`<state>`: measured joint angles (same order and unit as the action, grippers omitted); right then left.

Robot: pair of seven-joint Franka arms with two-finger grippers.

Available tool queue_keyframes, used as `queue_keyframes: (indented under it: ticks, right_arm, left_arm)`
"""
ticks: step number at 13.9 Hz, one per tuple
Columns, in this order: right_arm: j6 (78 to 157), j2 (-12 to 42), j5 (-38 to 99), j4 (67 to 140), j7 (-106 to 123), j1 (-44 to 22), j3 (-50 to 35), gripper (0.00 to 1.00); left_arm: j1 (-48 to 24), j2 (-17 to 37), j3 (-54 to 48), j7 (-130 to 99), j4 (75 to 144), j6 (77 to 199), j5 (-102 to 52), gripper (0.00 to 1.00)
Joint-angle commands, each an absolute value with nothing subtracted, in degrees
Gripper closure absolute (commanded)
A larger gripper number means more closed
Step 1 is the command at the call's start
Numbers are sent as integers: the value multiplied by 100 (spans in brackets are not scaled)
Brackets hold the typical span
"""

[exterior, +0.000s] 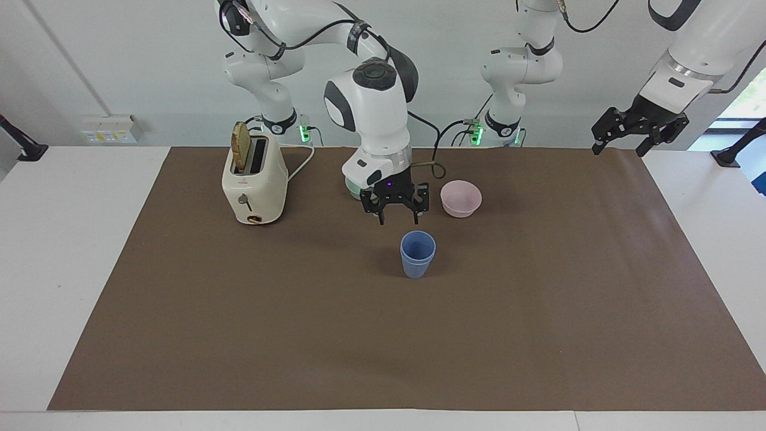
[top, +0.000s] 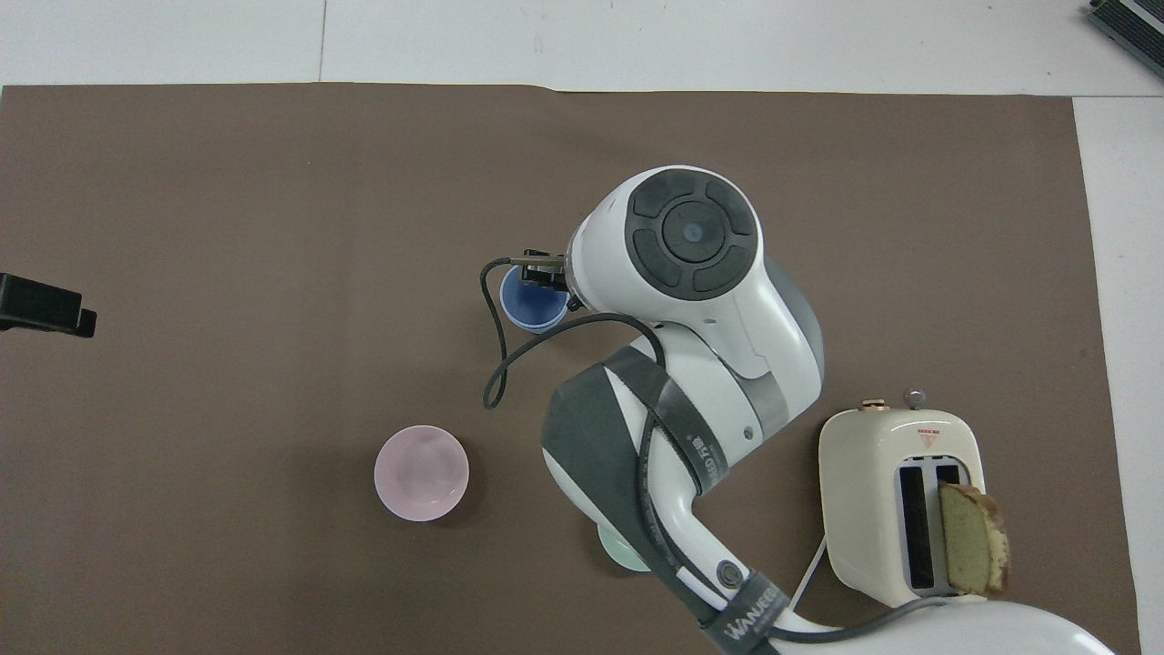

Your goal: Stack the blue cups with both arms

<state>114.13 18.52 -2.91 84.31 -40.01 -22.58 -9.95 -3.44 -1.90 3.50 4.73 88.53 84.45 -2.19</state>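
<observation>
The two blue cups (exterior: 418, 254) stand nested, one inside the other, upright on the brown mat near the table's middle. In the overhead view the cups (top: 530, 302) are partly covered by the right arm. My right gripper (exterior: 398, 219) hangs open and empty in the air just above the stack, not touching it; only part of it (top: 543, 273) shows from overhead. My left gripper (exterior: 619, 148) waits open and empty, raised over the mat's edge at the left arm's end, and also shows in the overhead view (top: 45, 306).
A pink bowl (exterior: 461, 198) sits nearer to the robots than the cups. A mint-green bowl (exterior: 353, 191) is mostly hidden under the right arm. A cream toaster (exterior: 254, 179) with a bread slice stands toward the right arm's end.
</observation>
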Motion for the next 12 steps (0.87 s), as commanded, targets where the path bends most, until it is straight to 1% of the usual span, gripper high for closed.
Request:
queue_keyframes:
  ticks: [1, 3, 4, 7, 9, 12]
  right_arm:
    - [10900, 1005, -483, 8980, -3790, -1742, -1028, 0]
    - [10820, 451, -562, 9402, -3185, -1189, -1055, 0]
    - [10689, 222, -562, 9500, -2834, -926, -1055, 0]
    - [10030, -210, -554, 9492, -2198, -336, -1046, 0]
    - [9556, -325, -536, 9405, -2127, -89, -1046, 0]
    - [9229, -325, -448, 9071, -1987, 61, -958, 0]
  left_arm:
    - [-299, -255, 316, 510, 8868, 8367, -105, 0]
    - [-308, -255, 316, 510, 8868, 8367, -105, 0]
    - [-308, -255, 316, 510, 8868, 8367, -105, 0]
    - [-308, -255, 316, 510, 8868, 8367, -105, 0]
    - [-299, -255, 316, 510, 8868, 8367, -105, 0]
    - [-308, -255, 316, 510, 8868, 8367, -105, 0]
